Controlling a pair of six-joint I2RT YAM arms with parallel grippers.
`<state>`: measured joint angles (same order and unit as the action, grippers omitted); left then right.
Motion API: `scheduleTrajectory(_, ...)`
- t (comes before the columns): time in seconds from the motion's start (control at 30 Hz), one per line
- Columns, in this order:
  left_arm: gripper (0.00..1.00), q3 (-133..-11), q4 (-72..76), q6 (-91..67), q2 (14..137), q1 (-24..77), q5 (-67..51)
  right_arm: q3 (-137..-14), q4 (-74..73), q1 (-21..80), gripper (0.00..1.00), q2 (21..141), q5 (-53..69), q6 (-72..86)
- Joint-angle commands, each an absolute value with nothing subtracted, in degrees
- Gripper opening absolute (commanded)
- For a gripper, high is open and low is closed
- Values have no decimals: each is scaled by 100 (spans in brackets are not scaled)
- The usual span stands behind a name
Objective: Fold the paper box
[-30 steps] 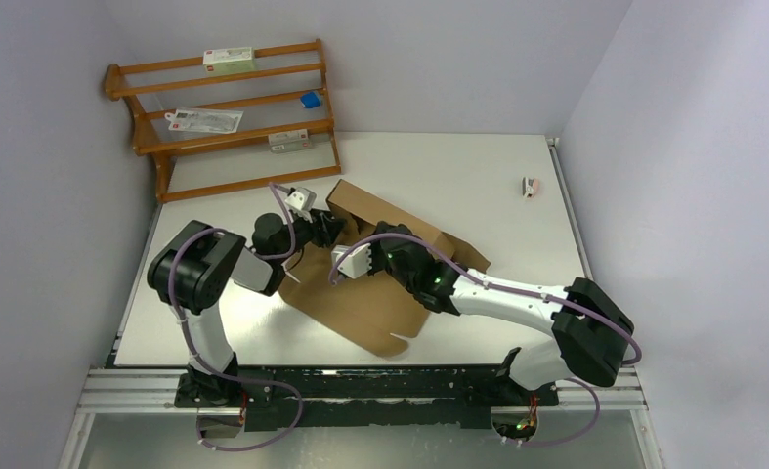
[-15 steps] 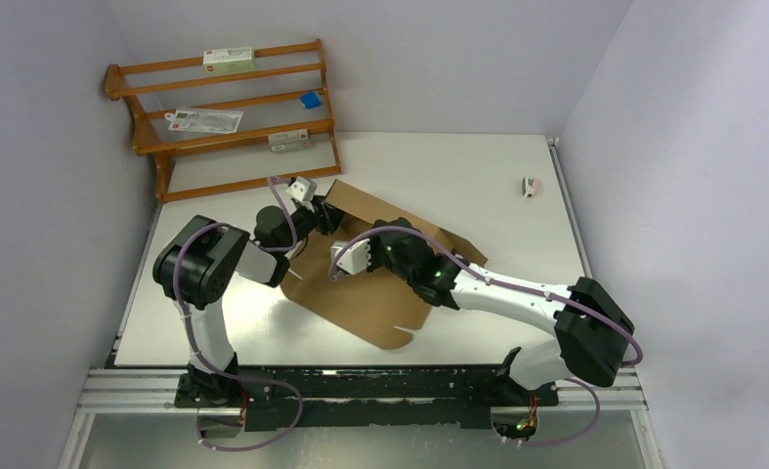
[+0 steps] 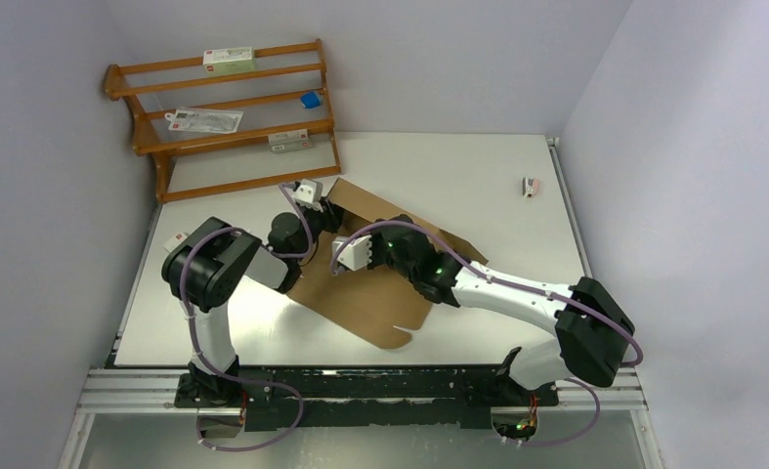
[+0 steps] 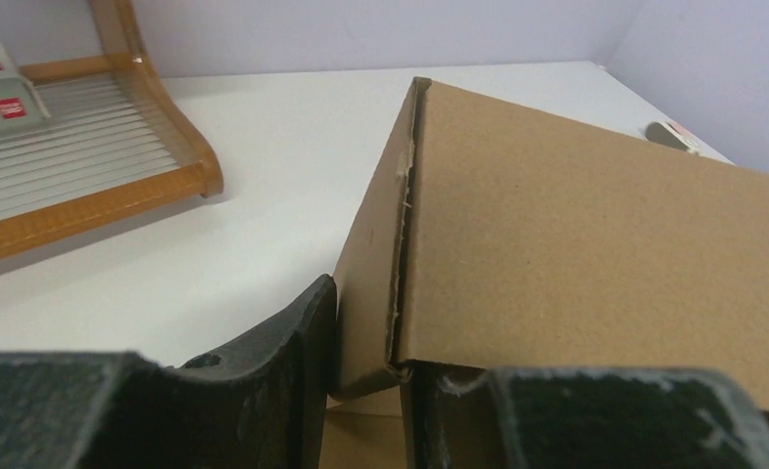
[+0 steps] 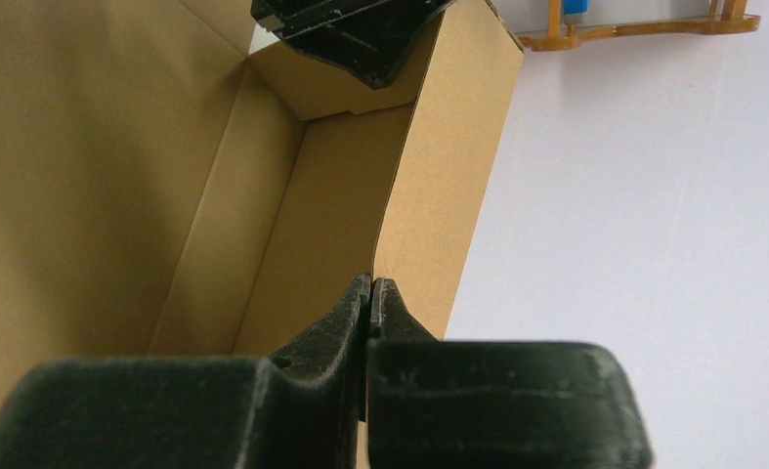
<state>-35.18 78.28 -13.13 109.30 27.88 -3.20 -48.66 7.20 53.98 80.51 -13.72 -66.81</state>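
The paper box (image 3: 375,298) is plain brown cardboard, partly folded, lying mid-table with its far wall raised. My left gripper (image 3: 327,215) is closing on the box's far-left corner; in the left wrist view its fingers (image 4: 287,376) press a folded corner flap against the wall (image 4: 576,225). My right gripper (image 3: 363,239) is shut on the top edge of the raised far wall, its fingertips (image 5: 372,293) pinched together over the cardboard (image 5: 439,166). The box's inside floor (image 5: 87,176) lies to the left, and my left gripper (image 5: 356,34) shows at that wall's far end.
A wooden rack (image 3: 226,122) with white packets and a small blue item (image 3: 310,99) stands at the back left; it also shows in the left wrist view (image 4: 97,191). A small object (image 3: 530,186) lies near the right wall.
The left gripper has moved slightly toward the back with the box held. The box has shifted away from the near edge, and the left arm has swung right.
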Motion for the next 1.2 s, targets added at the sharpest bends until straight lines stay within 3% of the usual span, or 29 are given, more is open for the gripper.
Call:
scheduleTrajectory(0.0,32,-3562,8390,-1438,10954,3097,885,-4932,200,5403,0,8087,-728,-6308)
scheduleTrajectory(0.43,19,-3455,7460,-1324,10294,3701,3111,-5045,245,5360,0,7951,-567,-5788)
scheduleTrajectory(0.63,19,-3396,6759,-1003,9807,3959,3712,-5014,270,5361,0,7784,-474,-5482)
scheduleTrajectory(0.83,20,-3548,5791,-738,9598,4352,5052,-4990,360,5360,0,7646,-165,-5057)
scheduleTrajectory(1.17,26,-3613,4532,-1256,9586,4728,6265,-4935,382,5365,2,7611,-107,-4638)
